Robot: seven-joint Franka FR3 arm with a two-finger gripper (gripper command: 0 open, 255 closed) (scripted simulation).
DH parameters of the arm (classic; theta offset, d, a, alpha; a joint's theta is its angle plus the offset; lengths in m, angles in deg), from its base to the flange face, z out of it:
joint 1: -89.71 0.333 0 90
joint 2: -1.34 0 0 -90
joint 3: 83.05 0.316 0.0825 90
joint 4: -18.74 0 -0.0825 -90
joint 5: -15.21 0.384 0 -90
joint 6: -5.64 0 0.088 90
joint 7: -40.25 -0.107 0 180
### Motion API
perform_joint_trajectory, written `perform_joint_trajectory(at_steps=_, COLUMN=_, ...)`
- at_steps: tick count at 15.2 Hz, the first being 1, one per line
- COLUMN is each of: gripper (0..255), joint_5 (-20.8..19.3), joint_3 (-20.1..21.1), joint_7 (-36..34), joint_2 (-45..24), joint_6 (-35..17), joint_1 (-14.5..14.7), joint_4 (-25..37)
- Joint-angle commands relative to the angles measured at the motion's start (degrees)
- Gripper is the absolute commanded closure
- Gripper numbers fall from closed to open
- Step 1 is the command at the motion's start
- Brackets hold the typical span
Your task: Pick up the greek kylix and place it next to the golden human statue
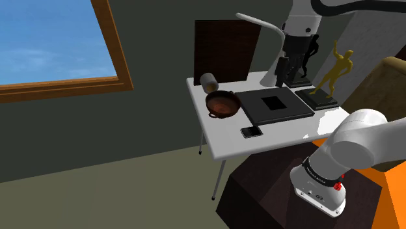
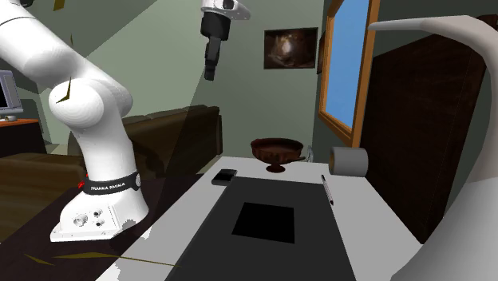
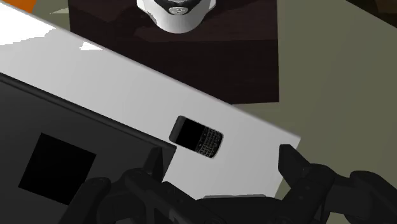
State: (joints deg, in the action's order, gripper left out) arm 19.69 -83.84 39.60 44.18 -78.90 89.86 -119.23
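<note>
Big stuff first. The shoulder view gets the wood-framed window (image 1: 58, 45) with blue sky on its left. On its right is the golden statue (image 1: 335, 71), standing on a dark base at the bench's edge with a black figure (image 1: 311, 55) just beside it. The second exterior view looks along the bench (image 1: 221, 140) from the other end. There you get a dark sofa (image 2: 171, 136) against the green wall, a framed picture (image 2: 291, 48) up high, and a thin pen (image 2: 327, 190) lying by the slab. The wrist view looks straight down on the dark stand (image 3: 191, 57) and the olive floor past the bench's edge.

The bench is white and a big dark slab (image 1: 260, 114) with a black square in it takes up the middle. The white arm (image 1: 364, 140) reaches up from the stand, and the gripper (image 1: 282, 71) hangs high above the slab's far edge. In the wrist view its fingers (image 3: 292, 162) stand well apart with nothing between them, so it's wide and empty.

The brown kylix (image 1: 221, 104) sits upright on the bench off the slab's left side in the shoulder view. It's just beside a grey cylinder (image 1: 209, 82) and well apart from the golden statue, with the whole slab between them. A small black phone (image 3: 196, 137) lies near the slab's corner, close to the bench's edge
</note>
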Motion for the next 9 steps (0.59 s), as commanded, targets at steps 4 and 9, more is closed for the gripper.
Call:
perform_joint_trajectory(at_steps=4, gripper=0, joint_5=-0.1, joint_3=-0.9, joint_7=0.9, joint_2=-4.0, joint_6=-6.4, joint_1=-0.4, joint_4=-1.5)
perform_joint_trajectory(at_steps=9, gripper=0, joint_5=0.3, joint_3=-2.3, joint_7=2.5, joint_2=-12.2, joint_6=-16.8, joint_1=-0.9, joint_4=-2.3)
